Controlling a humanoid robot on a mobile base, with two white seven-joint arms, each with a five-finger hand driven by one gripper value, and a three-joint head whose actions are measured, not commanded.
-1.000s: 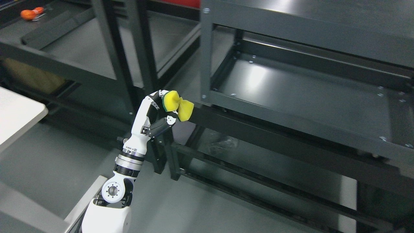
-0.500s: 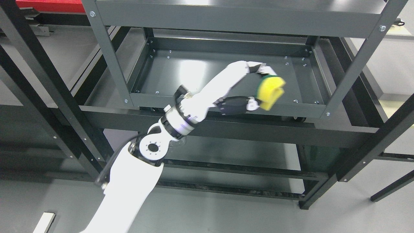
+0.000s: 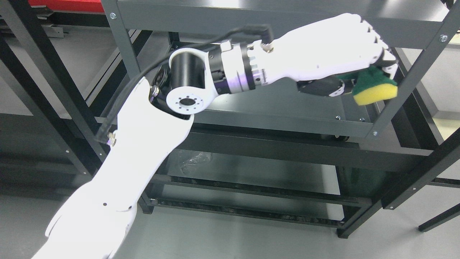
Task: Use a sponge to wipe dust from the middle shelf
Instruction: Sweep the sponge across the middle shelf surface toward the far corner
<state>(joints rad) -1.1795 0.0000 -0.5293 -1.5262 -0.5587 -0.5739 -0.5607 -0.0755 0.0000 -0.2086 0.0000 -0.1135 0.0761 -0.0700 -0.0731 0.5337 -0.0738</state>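
Risen and extended rightward since the earlier frame, left hand (image 3: 334,50) is reaching toward the shelf's (image 3: 287,122) right post; fingers (image 3: 386,59) are curling over the sponge (image 3: 373,90), gripping it beneath them.

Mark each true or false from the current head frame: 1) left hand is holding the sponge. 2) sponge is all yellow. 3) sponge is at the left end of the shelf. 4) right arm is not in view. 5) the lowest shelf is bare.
1) True. The left hand is closed on the sponge.
2) False. It is yellow with a green scrub layer on top.
3) False. The sponge is at the right end of the middle shelf, by the front right post.
4) True. Only the left arm shows.
5) False. A crumpled clear plastic bag lies on the lower shelf.
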